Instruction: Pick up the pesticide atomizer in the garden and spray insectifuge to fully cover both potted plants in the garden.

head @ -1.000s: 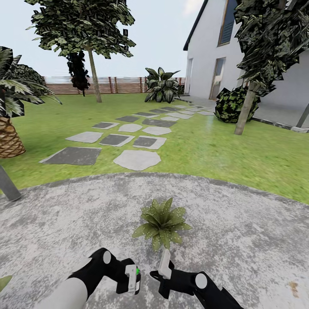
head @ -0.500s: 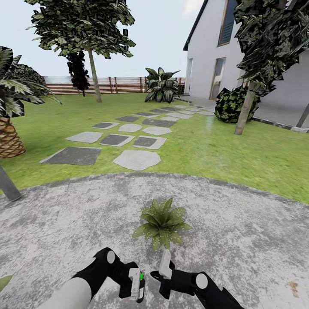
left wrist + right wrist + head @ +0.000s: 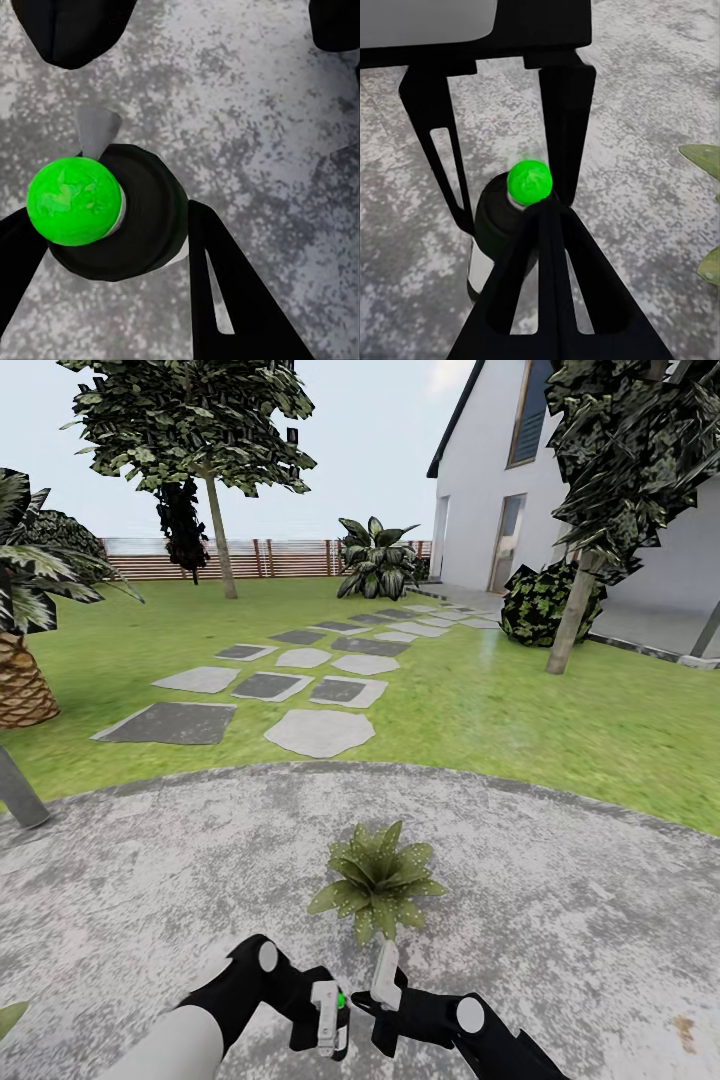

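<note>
Atomizer [image 3: 334, 1015] stands upright, gripped between the closed left tool [image 3: 326, 1022]. Potted plant [image 3: 378, 880] lies just ahead, slightly right. The empty-looking right tool [image 3: 384, 975] is closed.

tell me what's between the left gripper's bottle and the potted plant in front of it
Only bare mottled paving, seen in the head view. The atomizer, with a green top, sits in the left gripper, just short of the potted plant.

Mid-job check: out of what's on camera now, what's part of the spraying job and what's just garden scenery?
Part of the job:
- pesticide atomizer, green-topped here, held in the left gripper
- potted plant on the paved area, white specks on its leaves
- right gripper, close beside the atomizer

Just scenery:
- stepping stones
- wooden fence
- house
- palm
</note>
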